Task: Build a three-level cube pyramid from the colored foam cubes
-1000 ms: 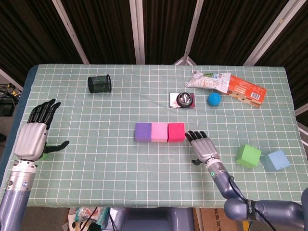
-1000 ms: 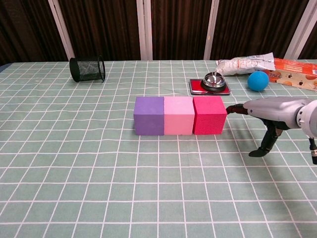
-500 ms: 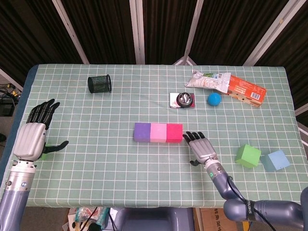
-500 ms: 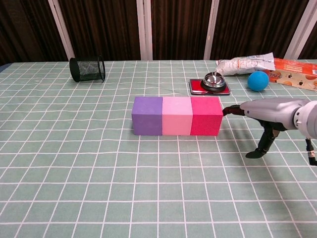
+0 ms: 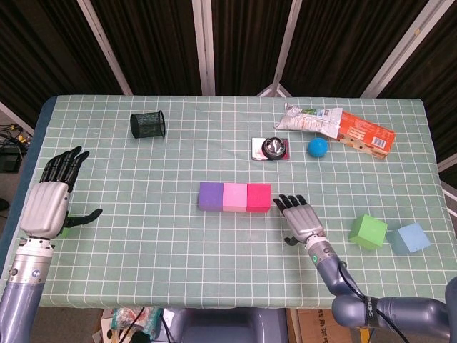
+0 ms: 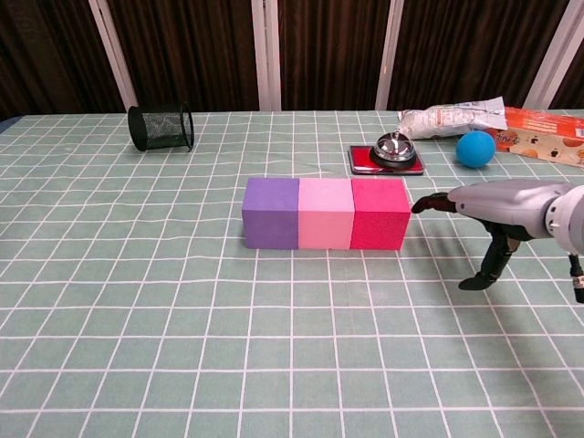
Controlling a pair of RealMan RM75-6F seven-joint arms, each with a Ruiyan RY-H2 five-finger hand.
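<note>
Head view: purple cube (image 5: 210,196), pink cube (image 5: 234,197) and red cube (image 5: 258,198) sit touching in a row mid-table. The right hand (image 5: 301,219) lies released, fingers spread, just beside the red cube. The left hand (image 5: 51,201) hovers released at the table's left edge. A green cube (image 5: 368,231) and blue cube (image 5: 408,238) sit near the right edge.

Chest view: the right hand's fingertips (image 6: 425,204) stand just apart from the red cube (image 6: 379,213).

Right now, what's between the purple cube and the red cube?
The pink cube sits between the purple cube and the red cube, flush against both, seen in both views.

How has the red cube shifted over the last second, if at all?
Yes. The red cube slid left, closing up against the pink cube; judged against the bell behind it, its right edge now sits further left.
</note>
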